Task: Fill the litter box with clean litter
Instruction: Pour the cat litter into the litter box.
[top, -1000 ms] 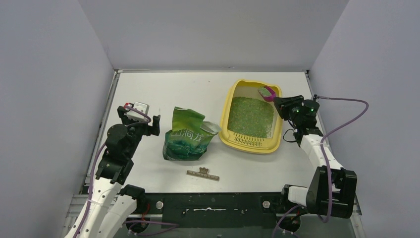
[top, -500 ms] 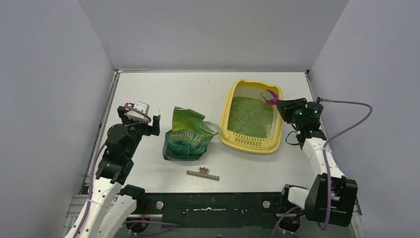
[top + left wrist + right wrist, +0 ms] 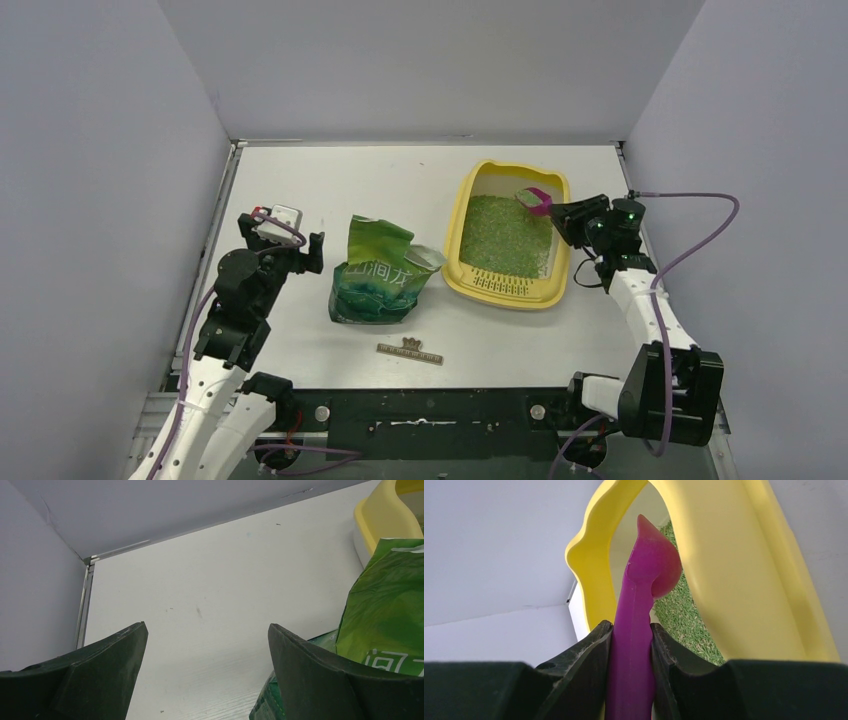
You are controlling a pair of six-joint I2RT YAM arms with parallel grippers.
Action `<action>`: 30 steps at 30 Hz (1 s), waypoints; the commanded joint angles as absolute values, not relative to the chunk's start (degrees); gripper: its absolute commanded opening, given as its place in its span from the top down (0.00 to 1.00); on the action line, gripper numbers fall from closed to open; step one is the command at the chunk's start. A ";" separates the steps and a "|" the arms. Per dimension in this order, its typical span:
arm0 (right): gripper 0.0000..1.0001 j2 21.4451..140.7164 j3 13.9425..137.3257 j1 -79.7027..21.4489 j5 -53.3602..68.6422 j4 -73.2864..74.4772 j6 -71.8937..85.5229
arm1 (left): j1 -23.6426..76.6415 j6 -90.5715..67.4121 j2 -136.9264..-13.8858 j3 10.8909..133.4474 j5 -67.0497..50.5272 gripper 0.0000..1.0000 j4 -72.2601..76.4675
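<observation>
White tabletop (image 3: 400,180), walled by plain grey panels on 3 sides, carries the litter box (image 3: 462,225) right of centre, just beside a glossy green bag (image 3: 378,275) that stands to its left. Box and bag look close but apart.

Pale yellow plastic forms the box: a rectangular tray with rounded corners, a raised, outward-curving rim and a slotted grate strip (image 3: 500,285) along its near end. Its long axis is slightly tilted against the table edges. Clean litter (image 3: 505,240), fine light-green granules like coarse sand, covers most of the floor inside, while a bare pale patch shows at the far end.

At the far right corner of the box the right gripper (image 3: 562,214) reaches over the rim, its 2 fingers pinching the handle of a magenta scoop (image 3: 538,200). From the wrist view the handle runs straight out between the jaws, and the scoop's bowl sits above the litter inside the box. Whether the bowl holds granules cannot be told.

Left of the bag, the left gripper (image 3: 312,250) hangs above the table with its jaws spread wide and nothing between them. Near the front edge lies a small dark strip (image 3: 410,349).
</observation>
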State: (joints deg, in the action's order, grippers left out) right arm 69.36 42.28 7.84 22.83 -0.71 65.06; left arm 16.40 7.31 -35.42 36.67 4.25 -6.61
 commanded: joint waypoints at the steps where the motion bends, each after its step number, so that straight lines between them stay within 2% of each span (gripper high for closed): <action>1: 1.00 65.86 42.92 8.22 22.55 -1.41 63.10 | 16.09 7.73 -35.12 38.61 4.05 0.11 -4.05; 16: 1.00 52.86 34.28 9.39 31.08 3.87 63.86 | 16.11 7.64 -35.80 38.72 3.64 0.11 -4.05; 22: 1.00 50.97 36.97 9.45 38.44 11.74 57.84 | 16.09 7.64 -35.79 38.66 4.06 0.11 -4.04; 30: 1.00 46.76 35.93 9.69 41.57 19.05 54.89 | 16.12 7.47 -36.37 38.59 3.81 0.11 -3.87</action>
